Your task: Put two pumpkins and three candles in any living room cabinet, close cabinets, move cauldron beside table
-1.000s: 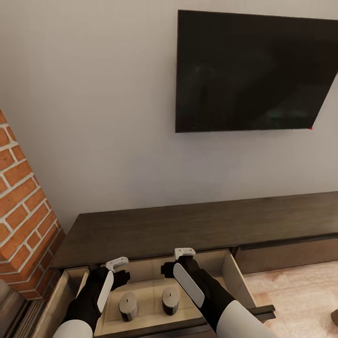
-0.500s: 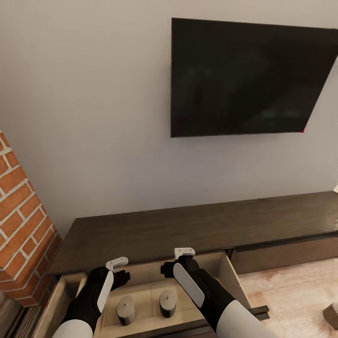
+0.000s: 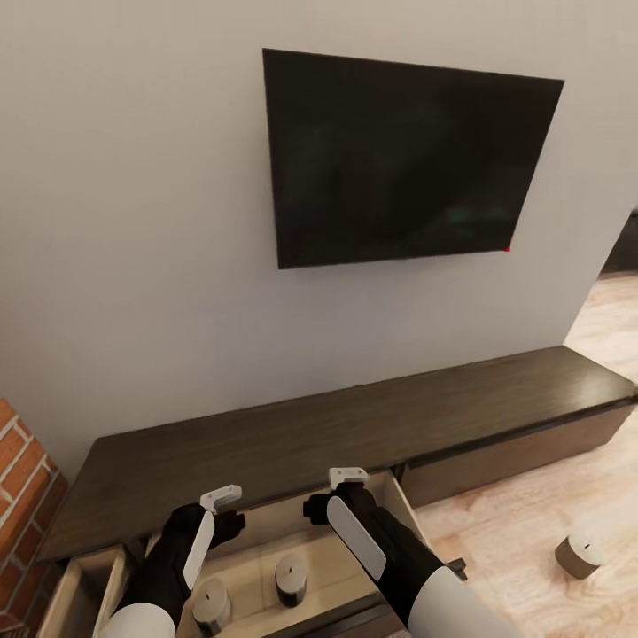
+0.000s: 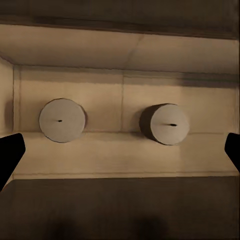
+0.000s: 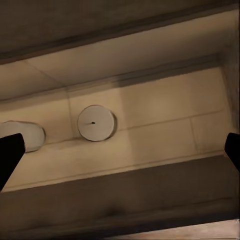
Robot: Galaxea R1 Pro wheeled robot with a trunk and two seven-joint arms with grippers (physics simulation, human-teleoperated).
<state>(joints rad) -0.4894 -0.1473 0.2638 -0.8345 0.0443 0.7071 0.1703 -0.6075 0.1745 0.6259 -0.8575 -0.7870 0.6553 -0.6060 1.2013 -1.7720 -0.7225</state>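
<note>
Candle-stowing step part done — two candles [image 3: 291, 580] upright, side by side in open drawer [image 3: 390, 509] of cabinet [image 3: 354, 434]. Third candle [image 3: 579, 556] on floor [image 3: 532, 523], well right. Left gripper [image 3: 220, 499] and right gripper [image 3: 347, 479] hover above drawer, fingers spread, holding nothing. Next, by judgement: turn right, fetch floor candle — drawer stays open until loaded.

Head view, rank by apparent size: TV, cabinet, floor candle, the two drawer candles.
1. Cabinet, spans nearly the full width.
2. TV.
3. The three candles look alike: floor candle, drawer candles and. The left one is partly hidden by the arm and they sit at differing distances, so no ranking.
</note>
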